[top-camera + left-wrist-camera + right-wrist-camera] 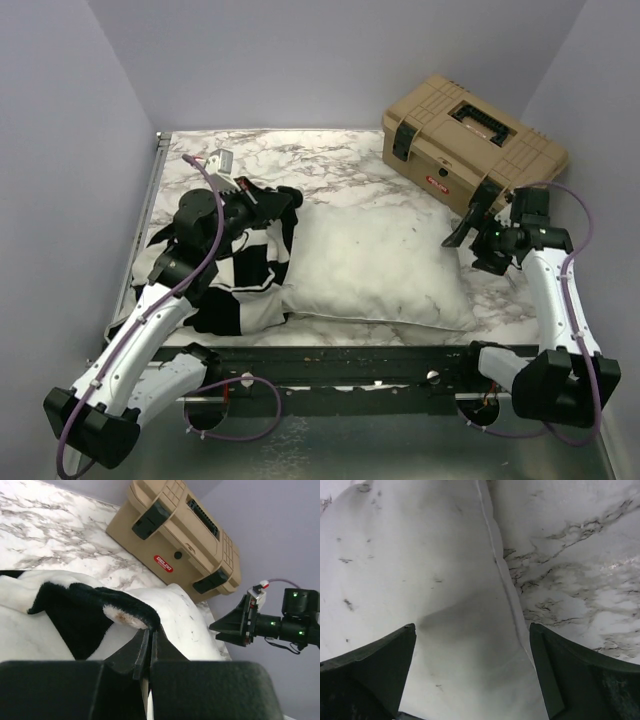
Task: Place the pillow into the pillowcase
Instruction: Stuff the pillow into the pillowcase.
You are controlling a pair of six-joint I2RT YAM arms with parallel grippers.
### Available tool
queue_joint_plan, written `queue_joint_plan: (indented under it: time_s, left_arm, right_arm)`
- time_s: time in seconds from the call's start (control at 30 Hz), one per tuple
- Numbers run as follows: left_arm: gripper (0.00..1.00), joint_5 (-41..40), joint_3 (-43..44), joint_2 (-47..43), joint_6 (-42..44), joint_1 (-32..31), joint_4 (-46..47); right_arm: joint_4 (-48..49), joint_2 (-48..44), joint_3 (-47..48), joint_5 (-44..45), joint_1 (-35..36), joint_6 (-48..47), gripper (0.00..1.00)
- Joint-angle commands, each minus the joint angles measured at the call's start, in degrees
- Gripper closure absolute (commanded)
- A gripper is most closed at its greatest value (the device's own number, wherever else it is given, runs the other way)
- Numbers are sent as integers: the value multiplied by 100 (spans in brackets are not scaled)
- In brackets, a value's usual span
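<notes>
The white pillow (375, 265) lies across the middle of the marble table. The checked pillowcase (240, 275) lies bunched at its left end, overlapping it. My left gripper (292, 200) is shut on the pillowcase's upper edge and holds it lifted over the pillow's left end. In the left wrist view the shut fingers (142, 647) pinch the black fuzzy hem of the pillowcase (95, 602), with the pillow (177, 612) beyond. My right gripper (462, 228) is open above the pillow's right end. In the right wrist view it (472, 650) straddles the pillow (420, 570) near its seam.
A tan toolbox (472, 140) stands at the back right, close behind my right arm, and shows in the left wrist view (175, 535). Grey walls enclose the table on three sides. Bare marble (580, 555) lies right of the pillow.
</notes>
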Motion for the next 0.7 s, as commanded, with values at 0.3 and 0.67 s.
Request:
queue_joint_plan:
  time_s: [0.3,0.67]
  left_arm:
    - [100,-531,689,1699,-658,-2615,1182]
    - [100,-1716,2166,3766,-278,-5589,1184]
  right_arm:
    - [3948,-473,-3113,-4767,-876,1819,70]
    - [6501,-1438,-4250,-5301,-498,3858,100]
